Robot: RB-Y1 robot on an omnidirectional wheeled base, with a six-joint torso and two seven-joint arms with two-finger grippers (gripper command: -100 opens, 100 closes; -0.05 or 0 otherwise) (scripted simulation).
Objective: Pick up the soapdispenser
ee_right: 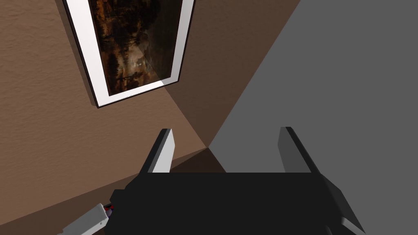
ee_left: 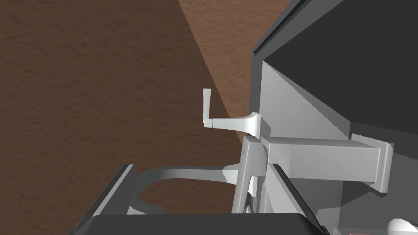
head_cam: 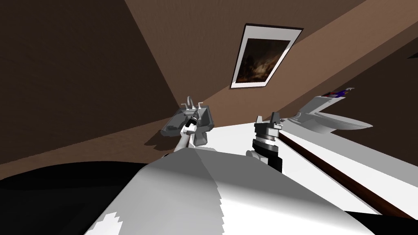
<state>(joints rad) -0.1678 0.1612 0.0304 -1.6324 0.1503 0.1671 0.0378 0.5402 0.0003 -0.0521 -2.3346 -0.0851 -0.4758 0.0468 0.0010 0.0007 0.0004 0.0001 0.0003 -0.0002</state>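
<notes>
A light grey, box-shaped soap dispenser (ee_left: 322, 159) stands on the grey sink (head_cam: 206, 122), next to the faucet's curved spout (ee_left: 175, 174) and a lever handle (ee_left: 208, 108). My left gripper (ee_left: 201, 167) is open right at it. The dispenser's pump head (ee_left: 248, 163) sits just inside one finger (ee_left: 285, 183), and its body runs on beyond that finger. The other finger (ee_left: 120, 183) stands by the spout. In the head view my left gripper (head_cam: 195, 116) hangs over the sink's basin. My right gripper (head_cam: 268, 119) is raised beside the chest and open (ee_right: 225, 130), holding nothing.
A white toilet (head_cam: 326, 118) stands to the right of the sink. A long white ledge (head_cam: 347, 149) with a dark brown strip runs in front of it. The sink is mounted against a brown wall, which meets another wall in a corner behind it. A black area lies at the lower left.
</notes>
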